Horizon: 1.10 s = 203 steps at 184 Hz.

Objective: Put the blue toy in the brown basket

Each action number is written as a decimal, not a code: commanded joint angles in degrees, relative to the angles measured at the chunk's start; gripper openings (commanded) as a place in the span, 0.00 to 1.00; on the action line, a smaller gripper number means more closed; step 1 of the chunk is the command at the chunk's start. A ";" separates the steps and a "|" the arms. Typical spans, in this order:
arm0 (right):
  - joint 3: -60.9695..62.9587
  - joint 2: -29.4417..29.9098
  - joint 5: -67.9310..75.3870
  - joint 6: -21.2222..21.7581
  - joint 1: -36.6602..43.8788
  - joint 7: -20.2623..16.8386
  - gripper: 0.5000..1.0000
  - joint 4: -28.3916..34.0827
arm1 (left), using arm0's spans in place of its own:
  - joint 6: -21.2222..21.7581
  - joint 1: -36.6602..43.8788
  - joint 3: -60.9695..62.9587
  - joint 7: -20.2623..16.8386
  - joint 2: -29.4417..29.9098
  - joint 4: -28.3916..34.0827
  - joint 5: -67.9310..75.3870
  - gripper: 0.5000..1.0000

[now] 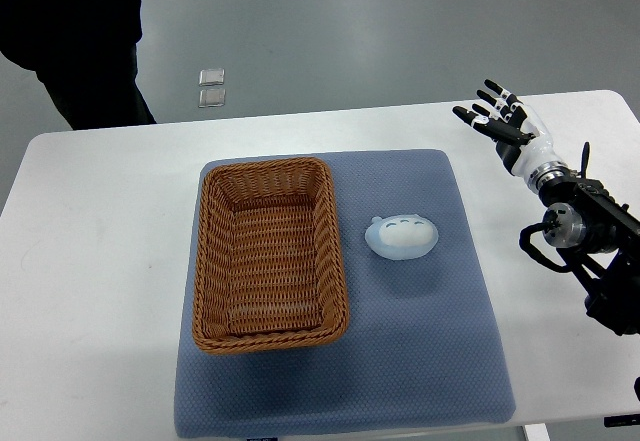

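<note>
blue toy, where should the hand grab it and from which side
Probably from above, fingers closing across the short axis of the blue toy. It lies flat on the mat as a low rounded dome, free on all sides. The open right hand is nearest, so coming from the right keeps clear of the brown basket.

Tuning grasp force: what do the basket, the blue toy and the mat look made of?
Brown basket: woven wicker or rattan, matte, visible weave ribs. Blue toy: smooth, rounded, faint sheen, probably soft plastic or rubber; cannot tell firmness. Mat: blue-grey textile or foam, fine dimpled texture.
</note>
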 commanded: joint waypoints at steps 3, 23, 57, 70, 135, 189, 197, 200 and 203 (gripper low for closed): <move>0.00 0.08 0.00 0.00 0.01 0.00 0.82 -0.02 | 0.00 0.03 -0.10 0.00 0.00 0.00 0.00 1.00; 0.00 0.08 0.00 0.09 -0.08 0.00 0.82 -0.02 | 0.00 0.03 -0.10 0.00 0.00 0.00 0.00 1.00; 0.00 0.08 0.00 0.35 0.01 -0.09 0.82 -0.02 | 0.00 -0.06 -0.01 0.00 0.00 0.00 0.00 1.00; -0.18 0.08 0.00 0.44 0.01 -0.09 0.82 -0.02 | 0.00 -0.06 -0.01 0.00 0.00 0.00 0.00 1.00; -0.62 -0.62 0.00 0.61 0.27 -0.09 0.82 0.07 | 0.00 -0.06 0.07 0.00 0.00 0.00 0.00 1.00; -0.88 -0.97 0.00 0.88 0.54 -0.18 0.82 0.07 | 0.00 -0.06 0.07 0.00 0.00 0.00 0.00 1.00; -0.97 -0.97 -0.09 0.96 0.54 -0.18 0.82 0.07 | 0.00 -0.06 0.07 0.00 0.00 0.09 0.00 1.00; -0.97 -1.15 -0.09 0.96 0.62 -0.18 0.82 0.07 | 0.00 -0.06 0.07 0.00 0.00 0.09 0.00 1.00; -0.97 -1.15 -0.09 0.96 0.62 -0.18 0.82 0.07 | 0.00 -0.06 0.07 0.00 0.00 0.09 0.00 1.00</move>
